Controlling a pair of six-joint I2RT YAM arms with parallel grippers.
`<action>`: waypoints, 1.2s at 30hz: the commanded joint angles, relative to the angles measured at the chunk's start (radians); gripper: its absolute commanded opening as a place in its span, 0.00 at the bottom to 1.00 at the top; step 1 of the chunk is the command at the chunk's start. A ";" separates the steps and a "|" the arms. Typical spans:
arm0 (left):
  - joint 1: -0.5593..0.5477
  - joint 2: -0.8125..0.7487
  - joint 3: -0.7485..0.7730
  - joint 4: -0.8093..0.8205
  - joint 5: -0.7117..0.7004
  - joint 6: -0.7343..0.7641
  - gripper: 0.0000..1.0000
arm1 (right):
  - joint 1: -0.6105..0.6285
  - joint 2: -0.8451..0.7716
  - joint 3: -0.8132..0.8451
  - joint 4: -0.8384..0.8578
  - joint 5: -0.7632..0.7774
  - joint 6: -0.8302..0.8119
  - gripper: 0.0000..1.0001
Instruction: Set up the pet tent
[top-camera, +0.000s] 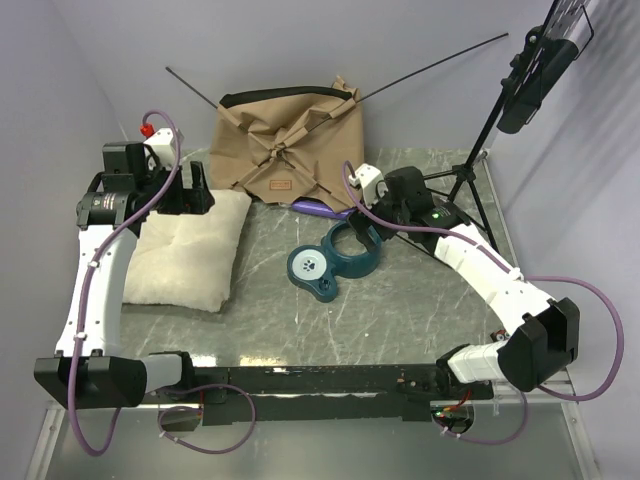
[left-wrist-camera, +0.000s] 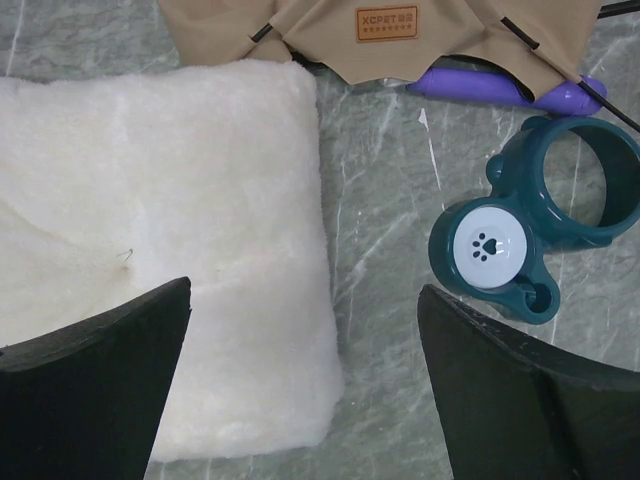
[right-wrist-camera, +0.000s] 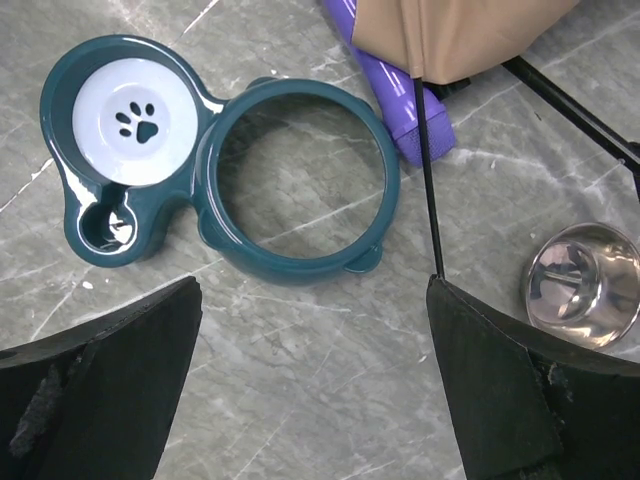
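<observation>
- Two arms in top view: left gripper (top-camera: 192, 190) is spread open over the cream-white plush pillow (top-camera: 190, 255), and right gripper (top-camera: 362, 226) is spread open above the teal plastic double bowl holder (top-camera: 335, 262). Neither holds anything.
- Tan fabric pet tent (top-camera: 290, 150) lies collapsed flat at the far side of the grey marble table (top-camera: 400, 320). Thin dark poles (top-camera: 440, 62) cross over it and stick out both sides.
- Left wrist: fingers (left-wrist-camera: 95, 390) wide apart, pillow below. Tent edge with brown label patch (left-wrist-camera: 386, 22) at top, overlapping a purple object (left-wrist-camera: 470, 85).
- Right wrist: fingers (right-wrist-camera: 520, 400) wide apart over the holder (right-wrist-camera: 205, 150). Tent corner (right-wrist-camera: 450, 30) top right, small shiny steel bowl (right-wrist-camera: 580, 285) at right.
</observation>
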 joint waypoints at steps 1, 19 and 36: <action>-0.009 -0.016 0.010 0.054 -0.033 -0.024 1.00 | 0.002 0.042 0.080 0.077 0.002 0.001 1.00; -0.078 0.370 0.075 0.511 0.111 0.110 1.00 | 0.000 0.653 0.554 0.255 0.095 0.031 0.99; -0.153 0.843 0.231 0.742 0.080 0.362 0.92 | 0.000 0.954 0.781 0.267 0.134 -0.009 0.89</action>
